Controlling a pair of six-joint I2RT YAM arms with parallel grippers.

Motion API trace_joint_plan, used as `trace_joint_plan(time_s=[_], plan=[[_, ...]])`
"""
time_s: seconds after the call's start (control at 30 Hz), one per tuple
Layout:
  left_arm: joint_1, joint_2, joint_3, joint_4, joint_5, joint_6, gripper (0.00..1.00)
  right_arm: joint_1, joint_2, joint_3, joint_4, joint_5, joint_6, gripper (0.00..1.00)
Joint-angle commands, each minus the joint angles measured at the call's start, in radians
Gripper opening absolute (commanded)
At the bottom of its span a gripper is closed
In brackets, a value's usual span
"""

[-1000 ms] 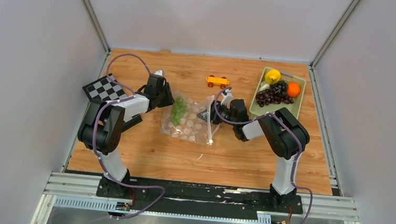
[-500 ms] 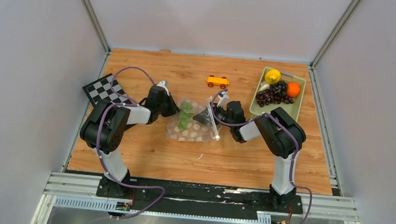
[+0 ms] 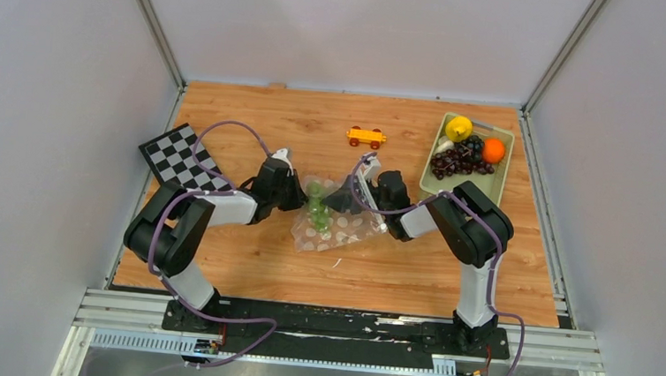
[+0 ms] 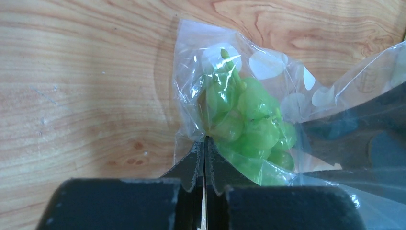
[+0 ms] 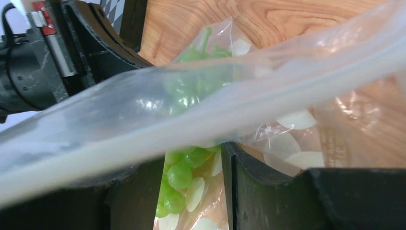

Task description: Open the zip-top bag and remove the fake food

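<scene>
My left gripper [image 4: 205,143] is pinched tight on a fold of the zip-top bag [image 3: 337,231], which lies on the worktop [image 3: 298,124] between my two arms. My right gripper [image 5: 191,155] has its fingers spread apart under the bag's raised zip edge. A green grape bunch [image 4: 249,120] sits inside the bag, just beyond my left fingertips.
</scene>
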Motion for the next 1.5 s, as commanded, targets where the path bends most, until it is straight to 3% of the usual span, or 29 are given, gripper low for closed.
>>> trace_joint_plan(time_s=[0.0, 0.4, 0.57, 0.9, 1.47], plan=[[-0.032, -0.061, -0.004, -0.014, -0.007, -0.035, 0.0, 0.026, -0.014, 0.023, 0.019, 0.0, -0.042, 0.48], [-0.085, -0.042, 0.011, -0.005, -0.023, -0.053, 0.0, 0.085, 0.019, 0.085, -0.07, -0.018, -0.122, 0.55], [-0.085, -0.07, 0.014, -0.06, -0.084, -0.023, 0.0, 0.077, 0.002, 0.068, -0.088, -0.006, -0.137, 0.37], [-0.079, -0.147, 0.035, -0.261, -0.342, 0.089, 0.0, -0.005, -0.11, -0.025, -0.053, -0.094, -0.124, 0.03], [0.029, -0.14, 0.109, -0.339, -0.406, 0.182, 0.0, -0.091, -0.219, -0.116, 0.025, -0.182, -0.069, 0.0]])
